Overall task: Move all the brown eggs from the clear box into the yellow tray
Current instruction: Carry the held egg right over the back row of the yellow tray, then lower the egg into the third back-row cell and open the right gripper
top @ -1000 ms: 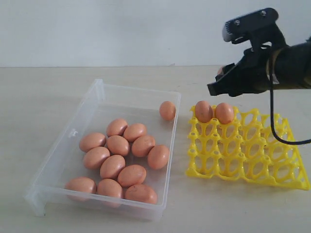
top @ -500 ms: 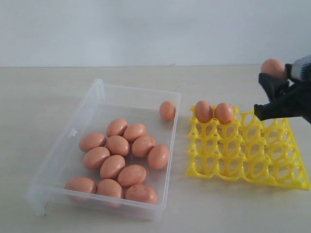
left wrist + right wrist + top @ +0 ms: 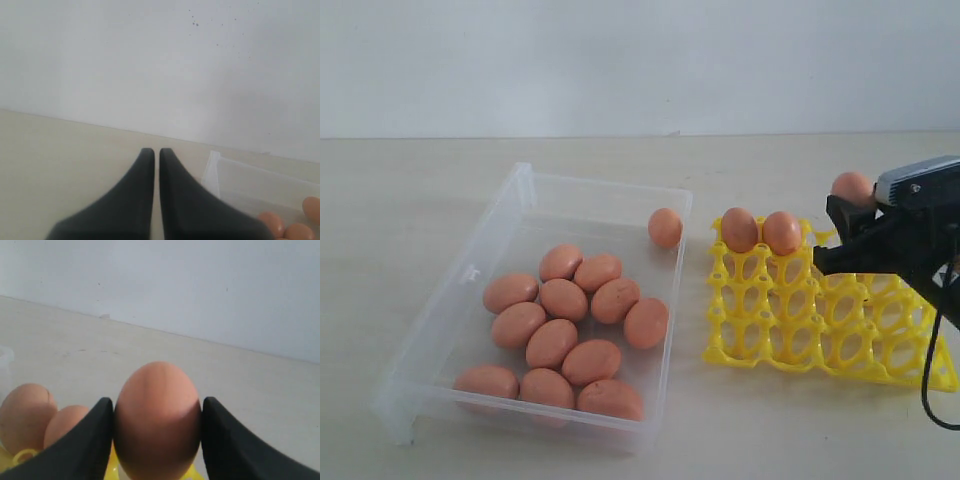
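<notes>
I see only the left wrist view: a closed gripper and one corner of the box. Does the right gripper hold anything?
Observer: Yes, the right gripper is closed on one brown egg.
Operator: Where is that egg?
Observer: Above the far row of the yellow tray, to the right of the two seated eggs.
Operator: How many eggs are in the box?
Observer: Thirteen in the clear box; one lone egg lies apart near its far wall.

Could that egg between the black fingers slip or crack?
Probably slippery: the held egg looks smooth and rounded, gripped only at its sides by the right end effector. Likely fragile, so those two narrow contacts call for a gentle squeeze. Apt to roll on flat ground; a yellow tray cup should steady it.
</notes>
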You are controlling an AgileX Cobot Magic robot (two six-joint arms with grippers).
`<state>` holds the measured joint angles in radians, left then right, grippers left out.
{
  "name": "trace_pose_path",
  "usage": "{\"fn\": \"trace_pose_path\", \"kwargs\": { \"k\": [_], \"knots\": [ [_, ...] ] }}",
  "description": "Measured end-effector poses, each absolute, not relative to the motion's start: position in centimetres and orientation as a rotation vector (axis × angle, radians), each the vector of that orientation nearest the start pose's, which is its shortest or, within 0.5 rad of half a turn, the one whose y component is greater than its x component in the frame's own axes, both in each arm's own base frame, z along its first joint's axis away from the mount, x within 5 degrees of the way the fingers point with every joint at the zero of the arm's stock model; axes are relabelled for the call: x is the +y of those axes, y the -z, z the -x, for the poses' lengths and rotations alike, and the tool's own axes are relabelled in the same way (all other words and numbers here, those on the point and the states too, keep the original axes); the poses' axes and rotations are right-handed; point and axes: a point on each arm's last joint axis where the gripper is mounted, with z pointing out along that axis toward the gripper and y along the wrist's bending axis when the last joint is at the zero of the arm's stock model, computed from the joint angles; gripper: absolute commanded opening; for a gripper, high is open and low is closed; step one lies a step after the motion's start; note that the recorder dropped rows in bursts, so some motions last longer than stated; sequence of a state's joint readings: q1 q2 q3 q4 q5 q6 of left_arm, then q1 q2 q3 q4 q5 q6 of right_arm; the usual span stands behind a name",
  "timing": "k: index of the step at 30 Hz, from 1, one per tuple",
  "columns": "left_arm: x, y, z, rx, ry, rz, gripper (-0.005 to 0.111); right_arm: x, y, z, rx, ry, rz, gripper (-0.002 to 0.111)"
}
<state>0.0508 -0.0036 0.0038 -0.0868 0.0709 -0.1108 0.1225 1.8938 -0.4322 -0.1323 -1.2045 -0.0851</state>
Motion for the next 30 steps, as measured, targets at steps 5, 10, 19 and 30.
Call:
{"fn": "trace_pose_path", "kwargs": {
  "k": [5,10,19,30],
  "knots": [
    [0.2,-20.6,-5.6,1.544,0.121,0.188,0.004,4.8,-10.3,-29.4,1.758,-0.134,0.29,0.0],
    [0.2,-20.6,-5.6,1.544,0.121,0.188,0.004,4.8,-9.5,-29.5,1.783,-0.145,0.283,0.0],
    [0.2,-20.6,-5.6,1.544,0.121,0.188,0.004,5.1,-8.6,-29.5,1.811,-0.191,0.282,0.0],
    [0.2,-20.6,-5.6,1.544,0.121,0.188,0.004,5.5,-8.2,-30.0,1.811,-0.237,0.29,0.0]
  ]
}}
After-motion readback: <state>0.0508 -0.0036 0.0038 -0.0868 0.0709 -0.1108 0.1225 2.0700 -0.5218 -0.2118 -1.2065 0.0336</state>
